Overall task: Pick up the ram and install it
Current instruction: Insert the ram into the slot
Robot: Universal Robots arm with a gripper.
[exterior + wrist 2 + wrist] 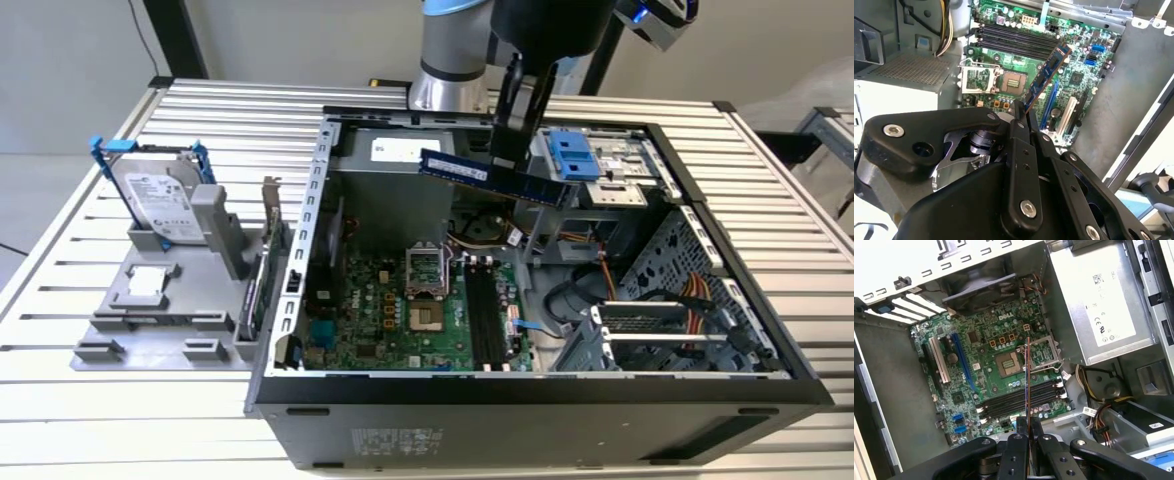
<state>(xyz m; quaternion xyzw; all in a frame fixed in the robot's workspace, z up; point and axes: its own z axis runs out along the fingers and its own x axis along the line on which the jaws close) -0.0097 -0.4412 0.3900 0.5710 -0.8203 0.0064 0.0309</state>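
A: Surface and room?
B: A ribbed aluminium-slat table (80, 430) is seen. Nearest on it sits an open black-and-grey steel computer case (534, 398). A grey plastic fixture tray (147, 325) lies just beside the case, on the exterior view's left, and a silver boxy hard drive with blue rails (160, 205) is stood upright in it. A pale wall and dark posts are seen behind.
A: Ram?
B: The long dark-blue circuit strip of ram (491, 178) is clamped between the jaws of the black gripper (514, 165). It is held tilted in the air over the large green motherboard (400, 320), well apart from the black memory slots (483, 320).
A: Writing?
B: White printed labels are carried by the hard drive and by the grey power supply box (1099, 305).
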